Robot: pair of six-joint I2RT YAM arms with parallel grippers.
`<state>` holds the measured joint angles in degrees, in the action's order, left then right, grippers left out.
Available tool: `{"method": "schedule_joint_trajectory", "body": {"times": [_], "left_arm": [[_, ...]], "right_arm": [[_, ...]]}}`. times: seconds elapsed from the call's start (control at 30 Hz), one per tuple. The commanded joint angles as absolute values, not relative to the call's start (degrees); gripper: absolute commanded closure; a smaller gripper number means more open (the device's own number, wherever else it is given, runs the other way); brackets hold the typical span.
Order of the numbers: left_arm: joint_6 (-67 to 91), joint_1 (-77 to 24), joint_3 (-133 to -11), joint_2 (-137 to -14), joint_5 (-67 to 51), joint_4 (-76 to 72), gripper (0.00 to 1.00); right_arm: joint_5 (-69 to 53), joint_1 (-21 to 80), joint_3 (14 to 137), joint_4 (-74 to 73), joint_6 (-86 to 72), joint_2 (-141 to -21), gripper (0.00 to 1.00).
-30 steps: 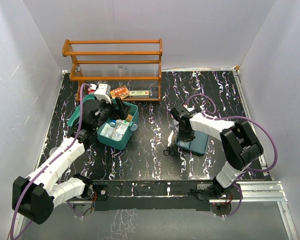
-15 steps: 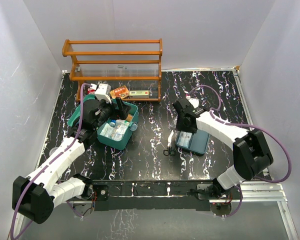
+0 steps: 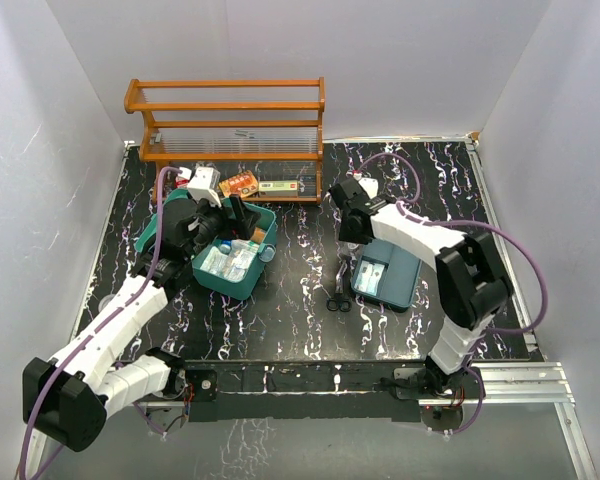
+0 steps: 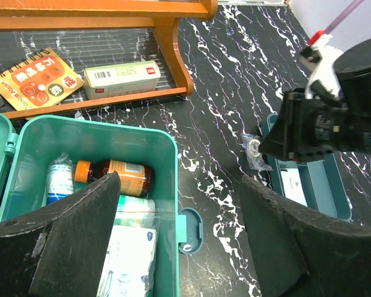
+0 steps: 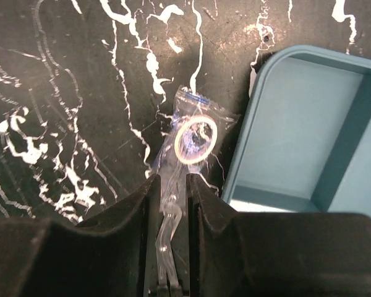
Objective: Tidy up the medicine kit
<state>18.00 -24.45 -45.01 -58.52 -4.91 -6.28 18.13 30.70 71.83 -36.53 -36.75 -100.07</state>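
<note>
The left gripper (image 4: pixel 180 185) is held with its jaws wide apart, and nothing is clamped between them. Below them, mostly under the left finger, the medicine kit (image 4: pixel 164 145) is seen: a teal-green box with its lid swung open. Inside it, just ahead of the left fingertip, a brown bottle (image 4: pixel 120 176) with an orange cap is laid on its side. White packets (image 4: pixel 130 247) are packed in nearer the wrist. Beyond the jaws, a spiral-bound booklet (image 4: pixel 34 77) and a white carton (image 4: pixel 122 77) are laid side by side on the lowest shelf of the orange wooden rack (image 4: pixel 173 43).

The right gripper (image 5: pixel 172 182) is partly open and empty over a clear plastic packet (image 5: pixel 195 133). The packet's crumpled end is seen through the gap between the two fingers. The rest of it, with a pale ring inside, is stretched out ahead of the fingertips over the black marbled table (image 5: pixel 62 93). The packet lies on the table. To the right of these jaws the insert tray (image 5: pixel 297 142) is set, divided into compartments by low walls. Its left edge is just beside the packet; contact between them cannot be judged.

In the overhead view, black-handled scissors (image 3: pixel 337 300) are seen on the table at the tray's left edge, on the base side of the right jaws. The kit and the tray are set well apart.
</note>
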Motion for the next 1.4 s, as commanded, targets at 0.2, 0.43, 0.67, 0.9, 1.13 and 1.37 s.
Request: {"method": "schedule_joint_trajectory", "body": {"times": [0.2,0.43,0.67,0.9,1.13,1.37], "left_arm": [[17.9,-24.1,-46.8,-55.2,-3.9,-5.0,0.24],[18.1,-24.2,-46.9,-55.4,-4.0,-5.1,0.24],[18.3,-24.2,-46.8,-55.4,-3.9,-5.2,0.24],[18.3,-24.2,-46.6,-55.5,-4.0,-5.1,0.24],[18.4,-24.1,-46.5,-56.0,-3.9,-5.2,0.24],[18.7,-24.2,-45.9,-56.0,-3.1,-5.9,0.24]], "right_arm": [[21.1,30.6,75.7,-32.7,-35.5,-107.6,0.75],[22.3,30.6,78.1,-33.8,-34.0,-107.8,0.74],[24.2,30.6,79.3,-33.4,-33.1,-105.9,0.65],[25.0,30.2,80.9,-32.7,-33.4,-110.2,0.65],[22.9,29.4,80.3,-32.1,-34.2,-112.4,0.64],[19.3,28.5,78.0,-31.1,-34.9,-113.1,0.65]]}}
